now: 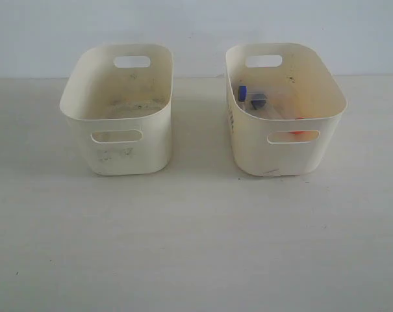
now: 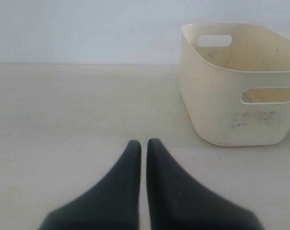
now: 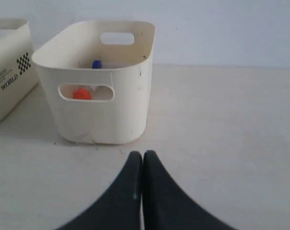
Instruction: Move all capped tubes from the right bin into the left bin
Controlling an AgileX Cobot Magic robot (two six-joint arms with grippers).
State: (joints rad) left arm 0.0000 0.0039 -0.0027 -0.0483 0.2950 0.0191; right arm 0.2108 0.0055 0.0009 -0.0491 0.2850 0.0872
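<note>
Here's the left gripper (image 2: 144, 143), fingers pinched almost together, nothing between them; the right gripper (image 3: 142, 153) is clamped tight, empty too. Out on the table (image 1: 196, 247), exterior view: left bin (image 1: 118, 162) at ten o'clock, right bin (image 1: 274, 162) at two. The capped tubes (image 1: 258, 100) lie inside the right bin, with blue and grey caps at its ten o'clock and orange-red at five.

Left claw (image 2: 144, 143), right claw (image 3: 142, 154): both closed, holding nothing.
Left fingers leave a hairline slit between them; right fingers meet flush along their length.
</note>
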